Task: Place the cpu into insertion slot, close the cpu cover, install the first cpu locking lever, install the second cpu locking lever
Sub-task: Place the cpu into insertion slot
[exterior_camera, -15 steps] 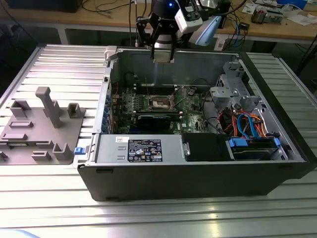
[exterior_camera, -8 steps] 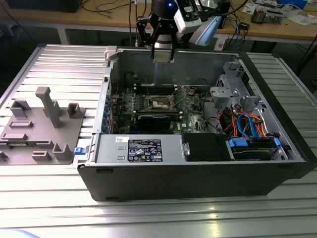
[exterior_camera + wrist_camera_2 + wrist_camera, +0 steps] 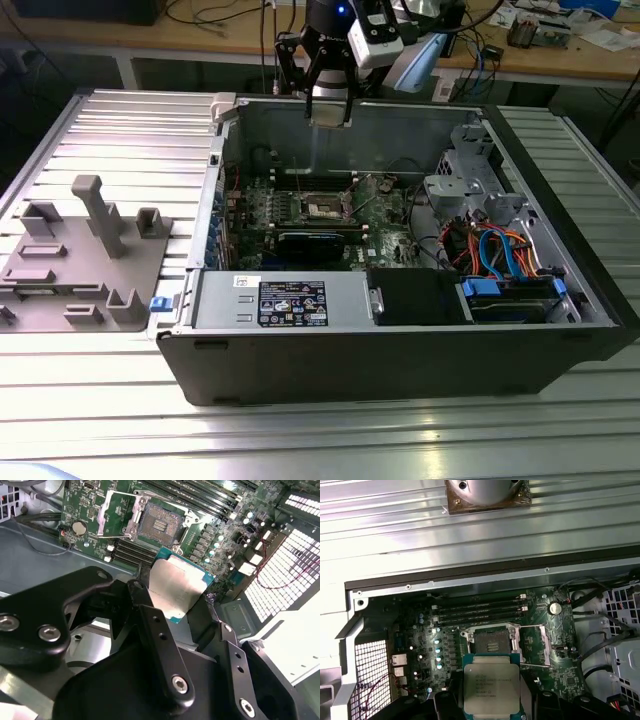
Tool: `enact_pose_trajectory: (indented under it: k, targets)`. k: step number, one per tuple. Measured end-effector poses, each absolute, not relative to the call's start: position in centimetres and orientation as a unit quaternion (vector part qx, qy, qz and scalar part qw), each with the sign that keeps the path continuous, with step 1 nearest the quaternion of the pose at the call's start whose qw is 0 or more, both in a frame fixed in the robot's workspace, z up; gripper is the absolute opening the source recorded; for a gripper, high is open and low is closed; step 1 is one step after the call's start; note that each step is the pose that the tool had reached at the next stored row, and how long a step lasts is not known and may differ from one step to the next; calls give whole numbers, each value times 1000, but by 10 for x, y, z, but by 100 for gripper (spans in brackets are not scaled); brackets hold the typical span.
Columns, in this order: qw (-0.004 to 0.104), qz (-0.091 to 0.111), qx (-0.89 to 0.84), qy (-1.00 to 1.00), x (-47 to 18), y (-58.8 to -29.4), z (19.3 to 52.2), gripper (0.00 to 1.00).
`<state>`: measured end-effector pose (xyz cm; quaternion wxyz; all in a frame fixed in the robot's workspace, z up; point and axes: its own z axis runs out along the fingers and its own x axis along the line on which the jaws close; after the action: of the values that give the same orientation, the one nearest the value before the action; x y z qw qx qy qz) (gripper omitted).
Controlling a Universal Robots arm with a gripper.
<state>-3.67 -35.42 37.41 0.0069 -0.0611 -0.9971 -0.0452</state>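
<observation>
One cpu (image 3: 492, 687) in hand, above the green board (image 3: 420, 630).
UR gripper (image 3: 175, 602) clenched on the cpu's edges inside the open PC case (image 3: 400, 370); insertion slot (image 3: 491, 640) bare, cpu cover (image 3: 102, 515) swung open beside it.

The silvery square cpu (image 3: 491, 685) hangs well clear of the empty dark insertion slot (image 3: 487, 640), whose cpu cover (image 3: 536, 644) stands swung open.
</observation>
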Motion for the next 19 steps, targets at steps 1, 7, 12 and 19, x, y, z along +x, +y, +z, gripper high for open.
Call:
enact_pose_trajectory:
  k: [1, 7, 12, 19]
  targets:
    - [7, -45, -61, -997, -37, -354, 374, 54]
    - [7, -45, -63, -997, -37, -354, 374, 54]
    - [6, -45, -70, -996, -37, -354, 374, 54]
    - [5, -45, -93, -995, -37, -354, 374, 54]
